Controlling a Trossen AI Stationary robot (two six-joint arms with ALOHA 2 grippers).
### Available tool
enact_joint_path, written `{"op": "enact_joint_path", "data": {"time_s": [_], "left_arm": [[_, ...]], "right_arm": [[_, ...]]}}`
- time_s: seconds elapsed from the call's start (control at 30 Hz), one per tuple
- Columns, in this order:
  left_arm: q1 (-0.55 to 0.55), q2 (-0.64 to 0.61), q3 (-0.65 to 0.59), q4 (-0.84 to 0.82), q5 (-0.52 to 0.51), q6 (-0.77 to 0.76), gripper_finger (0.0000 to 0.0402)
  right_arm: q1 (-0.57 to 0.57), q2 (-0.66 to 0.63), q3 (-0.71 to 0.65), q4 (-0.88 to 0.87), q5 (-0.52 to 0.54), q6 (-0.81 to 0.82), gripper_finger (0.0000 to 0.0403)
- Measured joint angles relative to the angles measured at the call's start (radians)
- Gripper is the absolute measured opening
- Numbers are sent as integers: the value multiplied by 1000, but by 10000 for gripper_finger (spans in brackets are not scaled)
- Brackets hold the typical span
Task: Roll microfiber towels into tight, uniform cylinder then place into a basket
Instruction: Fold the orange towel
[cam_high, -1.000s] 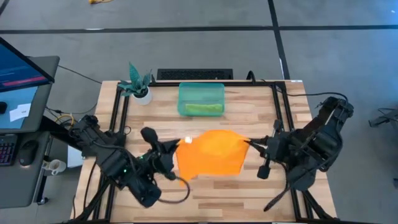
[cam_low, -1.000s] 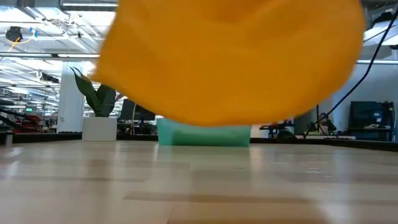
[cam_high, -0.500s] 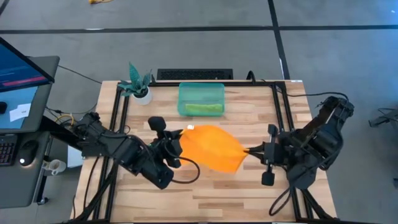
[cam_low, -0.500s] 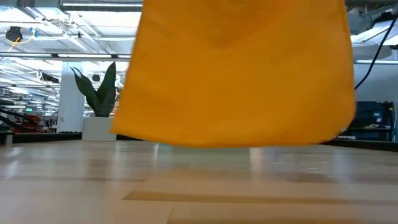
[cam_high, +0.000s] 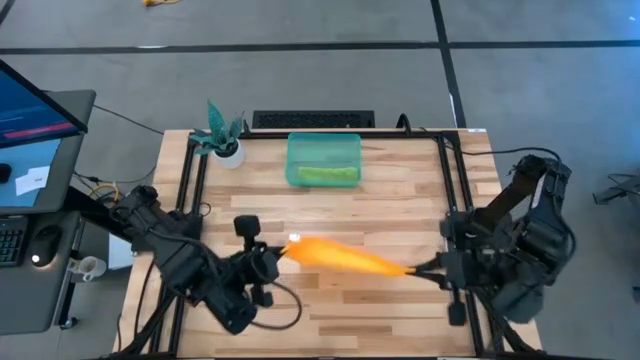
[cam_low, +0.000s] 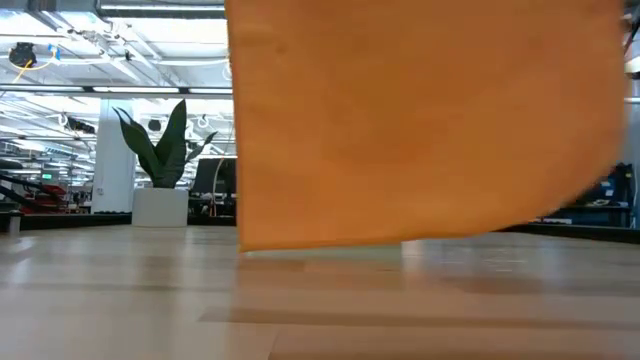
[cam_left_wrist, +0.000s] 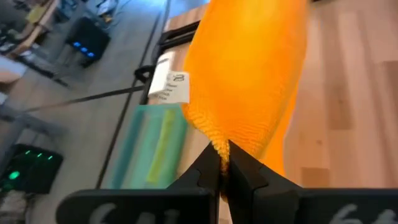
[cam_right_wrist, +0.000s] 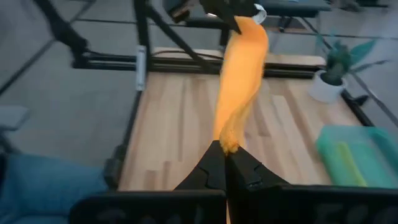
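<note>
High view is showing my two arms stretching one orange towel (cam_high: 345, 257) taut at lower centre, above the table (cam_high: 400, 190): my left gripper (cam_high: 281, 252) is pinching its left corner, my right gripper (cam_high: 408, 268) its right corner, both jaws clamped tight on cloth. Low view is giving a hanging orange sheet, hiding the basket (cam_high: 323, 159) at upper centre. Inside that one basket a green towel (cam_high: 325, 174) is lying. One potted plant (cam_high: 222, 134) is standing at the table's upper left.
</note>
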Motion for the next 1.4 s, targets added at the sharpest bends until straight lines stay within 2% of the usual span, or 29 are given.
{"op": "enact_joint_path", "data": {"time_s": [0.17, 0.37, 0.47, 0.6, 0.7, 0.93, 1.13, 1.27, 1.4], "left_arm": [[-41, 0, 41, 6, -6, 0, 1], [-72, -3, 124, 27, -104, -10, 1], [-63, -2, 112, -19, -98, -150, 1], [2, 22, 23, -173, -50, -386, 1], [66, 28, -87, -167, -57, -398, 1], [235, 27, -305, -145, -45, -438, 0], [341, 27, -453, -26, -71, -378, 0], [379, 27, -494, 32, -138, -331, 0], [397, 27, -501, 50, -171, -316, 0]], "right_arm": [[39, 0, 23, 8, 32, 0, 8], [52, 0, 35, -1, 28, -26, 8], [46, -1, 23, -35, 51, 4, 8], [-18, 2, -40, -241, 208, 225, 8], [-93, 2, -116, -345, 269, 407, 8], [-280, 3, -321, -347, 197, 543, 8], [-388, 3, -450, -288, 237, 525, 8], [-459, 3, -552, -148, 234, 425, 8], [-510, 3, -624, -39, 177, 362, 8]]}}
